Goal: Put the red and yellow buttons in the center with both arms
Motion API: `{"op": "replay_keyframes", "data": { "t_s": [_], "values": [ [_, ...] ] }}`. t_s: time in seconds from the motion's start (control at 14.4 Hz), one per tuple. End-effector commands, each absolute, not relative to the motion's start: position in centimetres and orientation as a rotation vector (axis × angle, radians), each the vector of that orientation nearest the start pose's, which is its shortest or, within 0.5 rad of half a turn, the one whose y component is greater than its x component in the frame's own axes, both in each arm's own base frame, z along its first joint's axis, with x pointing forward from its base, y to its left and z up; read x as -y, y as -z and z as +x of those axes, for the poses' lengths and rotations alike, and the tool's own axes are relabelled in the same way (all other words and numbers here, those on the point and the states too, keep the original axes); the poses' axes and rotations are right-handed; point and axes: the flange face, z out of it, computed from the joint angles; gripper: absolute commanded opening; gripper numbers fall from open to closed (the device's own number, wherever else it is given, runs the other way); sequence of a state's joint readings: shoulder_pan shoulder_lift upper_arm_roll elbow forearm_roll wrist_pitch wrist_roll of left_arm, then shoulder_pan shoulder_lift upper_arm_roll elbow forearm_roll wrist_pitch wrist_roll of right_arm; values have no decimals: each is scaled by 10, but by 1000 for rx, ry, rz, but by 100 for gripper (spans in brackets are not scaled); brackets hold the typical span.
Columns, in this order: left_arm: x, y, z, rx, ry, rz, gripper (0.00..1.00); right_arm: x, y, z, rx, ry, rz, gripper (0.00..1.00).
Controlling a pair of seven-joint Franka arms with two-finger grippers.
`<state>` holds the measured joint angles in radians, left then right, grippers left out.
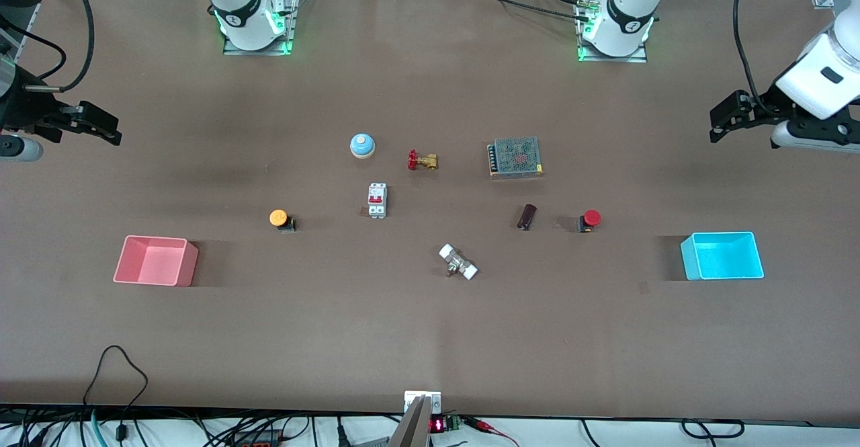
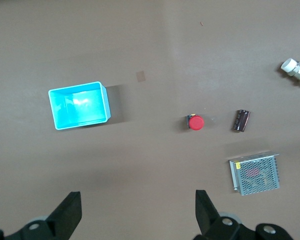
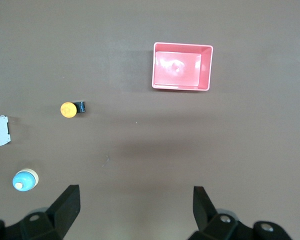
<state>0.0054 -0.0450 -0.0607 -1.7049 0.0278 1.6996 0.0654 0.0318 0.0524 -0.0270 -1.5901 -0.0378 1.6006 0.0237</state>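
Note:
The yellow button (image 1: 281,219), an orange-yellow cap on a black base, sits on the table between the pink bin and the breaker; it also shows in the right wrist view (image 3: 70,109). The red button (image 1: 589,220) sits between a dark cylinder and the cyan bin; it also shows in the left wrist view (image 2: 195,122). The centre of the brown tabletop (image 1: 430,218) holds a cluster of objects. My right gripper (image 1: 107,128) hangs open and empty over the table at the right arm's end (image 3: 135,195). My left gripper (image 1: 717,124) hangs open and empty over the left arm's end (image 2: 138,200).
A pink bin (image 1: 156,261) stands at the right arm's end, a cyan bin (image 1: 722,256) at the left arm's end. Around the middle lie a blue-and-white dome (image 1: 362,145), a red-handled valve (image 1: 422,160), a breaker (image 1: 377,200), a mesh box (image 1: 515,157), a dark cylinder (image 1: 527,216) and a white-capped fitting (image 1: 458,262).

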Motion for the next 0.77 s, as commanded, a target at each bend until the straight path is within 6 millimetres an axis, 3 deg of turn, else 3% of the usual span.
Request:
{"op": "replay_keyframes", "data": {
  "t_s": [0.0,0.7],
  "values": [
    [23,-597,554,-245,60,-3083,100,-8,-589,575,-30,-53,-3099,100],
    [34,-596,555,-268,58,-3083,100,1,-589,575,-20,-58,-3137,100]
  ]
}}
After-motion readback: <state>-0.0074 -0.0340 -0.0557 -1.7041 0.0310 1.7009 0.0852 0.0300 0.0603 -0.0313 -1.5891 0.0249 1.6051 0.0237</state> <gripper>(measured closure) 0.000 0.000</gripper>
